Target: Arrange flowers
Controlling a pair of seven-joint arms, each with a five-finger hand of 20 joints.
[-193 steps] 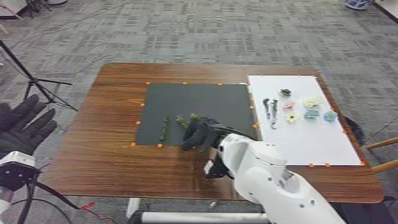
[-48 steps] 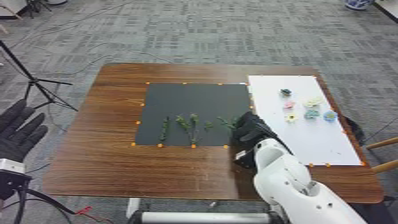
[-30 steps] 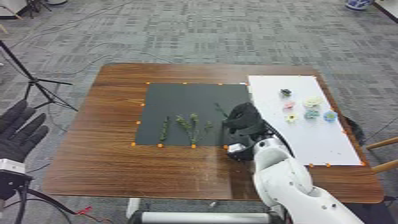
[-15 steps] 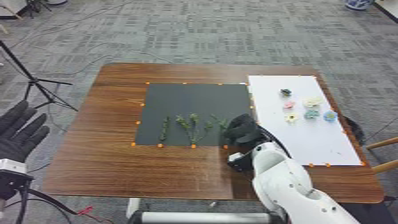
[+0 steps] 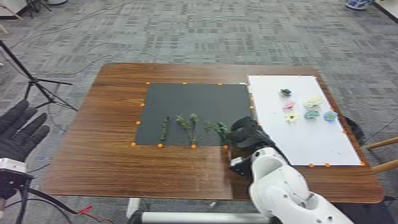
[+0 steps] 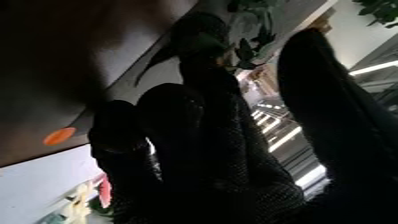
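Fingers and thumb of the right hand (image 5: 249,134) are held apart, over the near right corner of the black mat (image 5: 200,97). Just beside the fingertips, a leafy stem (image 5: 222,129) is seen; whether it is touched cannot be told. Farther left, a forked stem (image 5: 193,131) is laid on the same mat, and left of that a straight stem (image 5: 165,129), both near the mat's near edge. To the right, the white mat (image 5: 311,145) is set beside the black one, and six flower heads are spread over its far half: a dark one (image 5: 285,92) farthest off, a pink one (image 5: 289,105) nearer, a yellow one (image 5: 290,118) nearer still, then, to their right, a cream one (image 5: 312,102), a teal one (image 5: 311,115) and a blue one (image 5: 330,116). Both mats are edged with orange dots (image 5: 161,146). Well to the left, by the brown table (image 5: 115,165), the left hand (image 5: 18,132) is held with its fingers spread.
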